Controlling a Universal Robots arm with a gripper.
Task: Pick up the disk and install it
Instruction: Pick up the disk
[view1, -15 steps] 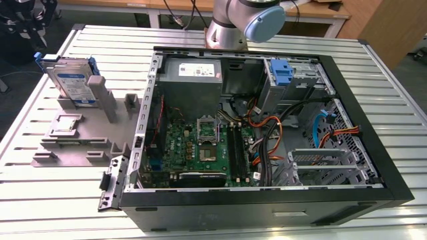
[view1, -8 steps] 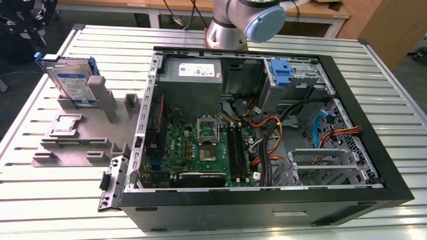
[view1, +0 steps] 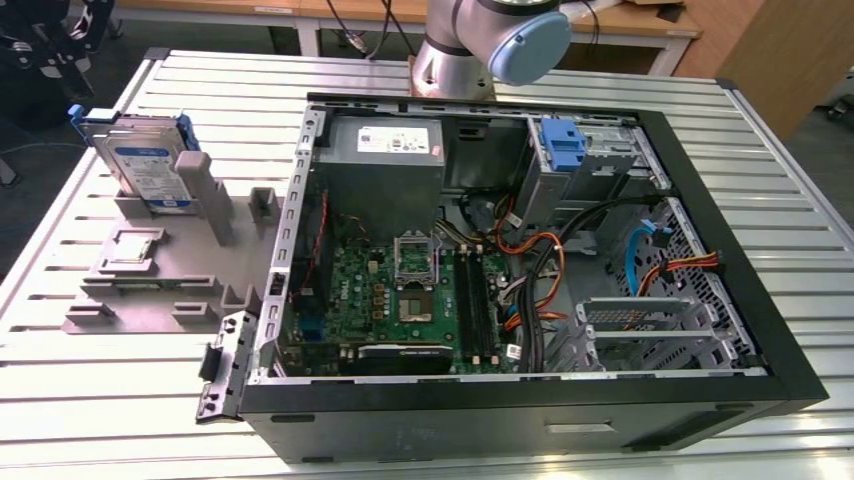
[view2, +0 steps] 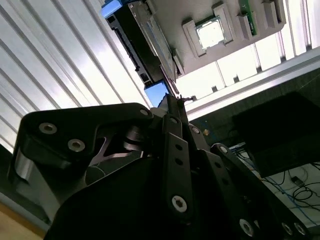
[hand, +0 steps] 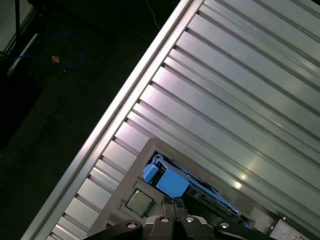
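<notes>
The disk (view1: 144, 165) stands on edge in a slot of the grey stand (view1: 174, 285) on the desk (view1: 120, 400), beside the open computer case (view1: 534, 400), probably so its upper edge is easy to grasp. The hand (view2: 172, 100) points toward it without touching, fingers pressed together and holding nothing. A chip (view1: 130, 248) lies flat in the same stand.
</notes>
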